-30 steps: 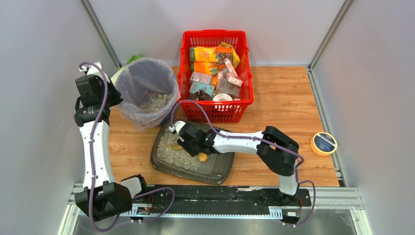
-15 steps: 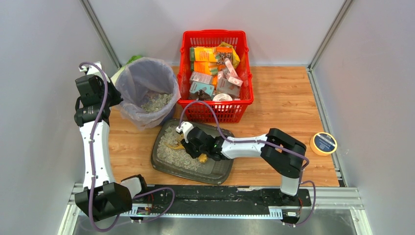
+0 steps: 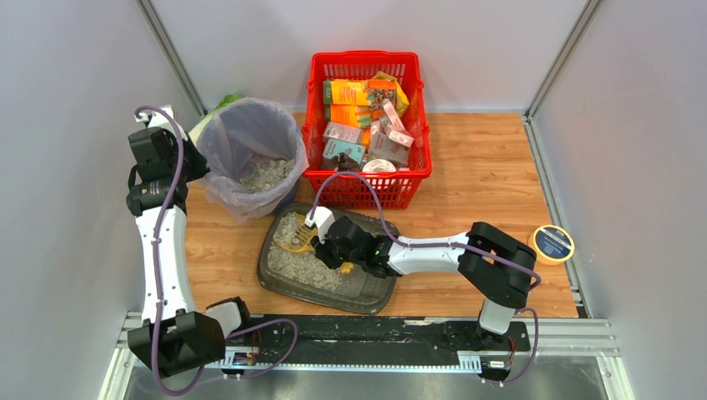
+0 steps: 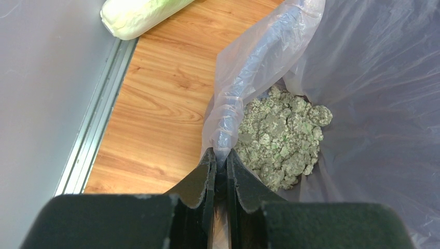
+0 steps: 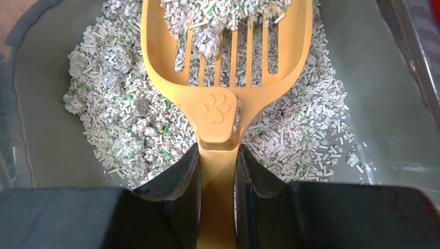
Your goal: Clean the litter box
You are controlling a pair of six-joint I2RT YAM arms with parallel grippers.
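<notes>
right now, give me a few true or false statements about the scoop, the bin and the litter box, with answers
1. The right gripper is shut on the handle of the yellow scoop. True.
2. The scoop is empty. False: litter lies on its slotted blade.
3. The left gripper pinches the edge of the liner of the bin. True.
4. The bin holds nothing. False: clumps lie at its bottom.
5. The litter box sits on top of the bin. False: it rests on the table, in front of the red basket.
</notes>
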